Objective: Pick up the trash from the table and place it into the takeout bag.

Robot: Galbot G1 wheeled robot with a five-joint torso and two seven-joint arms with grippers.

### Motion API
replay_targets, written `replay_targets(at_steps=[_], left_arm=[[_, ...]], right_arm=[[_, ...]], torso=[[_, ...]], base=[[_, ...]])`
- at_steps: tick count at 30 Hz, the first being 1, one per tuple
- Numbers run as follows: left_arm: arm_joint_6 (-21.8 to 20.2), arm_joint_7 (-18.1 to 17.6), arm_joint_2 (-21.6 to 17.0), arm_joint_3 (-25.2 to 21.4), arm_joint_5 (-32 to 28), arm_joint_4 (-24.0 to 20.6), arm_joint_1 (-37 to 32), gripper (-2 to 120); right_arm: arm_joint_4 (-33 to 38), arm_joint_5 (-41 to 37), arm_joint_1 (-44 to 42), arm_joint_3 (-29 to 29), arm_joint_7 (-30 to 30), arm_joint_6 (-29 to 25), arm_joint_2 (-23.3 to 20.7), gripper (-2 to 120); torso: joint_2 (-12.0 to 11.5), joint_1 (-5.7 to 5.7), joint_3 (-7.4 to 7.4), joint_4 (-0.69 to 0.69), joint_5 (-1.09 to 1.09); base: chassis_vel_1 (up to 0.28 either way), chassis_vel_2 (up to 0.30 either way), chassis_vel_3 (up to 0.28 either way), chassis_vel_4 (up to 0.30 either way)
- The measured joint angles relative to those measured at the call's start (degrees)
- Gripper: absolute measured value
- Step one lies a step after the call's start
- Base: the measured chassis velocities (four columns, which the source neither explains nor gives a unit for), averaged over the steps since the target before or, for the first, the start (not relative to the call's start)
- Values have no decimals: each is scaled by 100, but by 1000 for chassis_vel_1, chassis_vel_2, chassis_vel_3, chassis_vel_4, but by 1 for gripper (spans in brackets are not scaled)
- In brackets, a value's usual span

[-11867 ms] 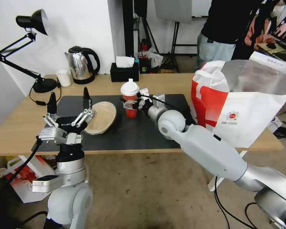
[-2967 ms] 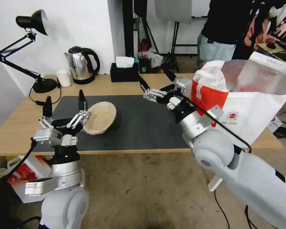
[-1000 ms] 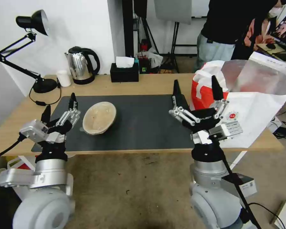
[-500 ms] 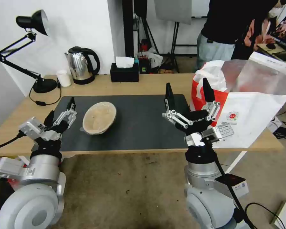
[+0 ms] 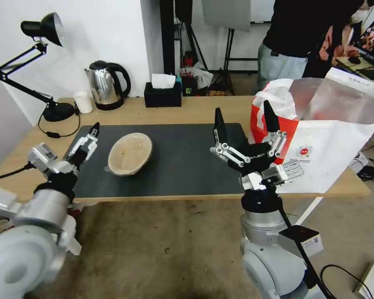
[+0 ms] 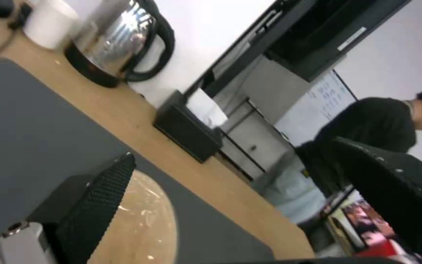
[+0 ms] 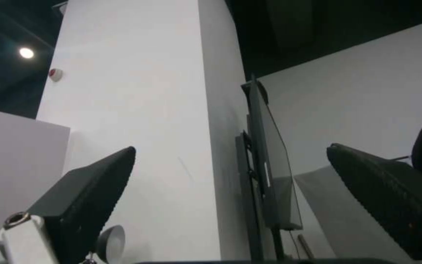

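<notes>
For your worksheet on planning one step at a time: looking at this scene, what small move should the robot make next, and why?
Probably ease the left tool down toward the shallow tan pulp bowl. The bowl lies on the black mat of the table, and the left tool is open well above the table, to the bowl's left. The right tool is open, holding nothing, near the takeout bag.

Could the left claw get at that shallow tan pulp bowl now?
Not yet: the open left claw is still well above the table, to the left of the shallow tan pulp bowl.
</notes>
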State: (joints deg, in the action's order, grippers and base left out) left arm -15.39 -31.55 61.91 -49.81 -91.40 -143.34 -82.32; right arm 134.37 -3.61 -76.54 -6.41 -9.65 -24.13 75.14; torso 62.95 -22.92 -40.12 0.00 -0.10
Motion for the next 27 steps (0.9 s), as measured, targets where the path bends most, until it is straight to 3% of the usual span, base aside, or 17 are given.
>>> replay_targets(at_steps=[4,7,11,14,17,22,27], left_arm=[[-137,-205,-251,-266,-504,0,135,100],[-434,-677,-642,-645,-1483,136,341,100],[-607,-764,-801,-778,-2049,304,463,100],[-763,-848,-926,-832,-2508,434,624,100],[-1202,-1115,-1189,-943,-3334,668,908,100],[-1676,-1394,-1522,-964,-4174,1093,1285,100],[-2055,-1546,-1585,-888,-4596,1444,1434,100]], right_arm=[[-12,-4,18,-2,1,0,-15,100],[-17,-20,36,-5,5,0,-31,100],[-17,-26,53,-2,7,-2,-26,100],[-22,-28,63,0,7,-3,-22,100],[-28,-28,64,5,11,-3,-26,100],[-42,-26,63,3,12,-4,-30,100],[-69,-16,61,2,17,-8,-16,100]], torso=[[0,0,0,0,1],[0,0,0,-1,1],[0,1,0,1,1],[0,1,0,0,1],[0,0,0,-1,1],[0,0,0,-1,1],[0,0,0,0,0]], base=[[0,0,0,0],[0,0,0,0],[0,0,0,0],[0,0,0,0],[0,0,0,0],[0,0,0,0],[0,0,0,0]])
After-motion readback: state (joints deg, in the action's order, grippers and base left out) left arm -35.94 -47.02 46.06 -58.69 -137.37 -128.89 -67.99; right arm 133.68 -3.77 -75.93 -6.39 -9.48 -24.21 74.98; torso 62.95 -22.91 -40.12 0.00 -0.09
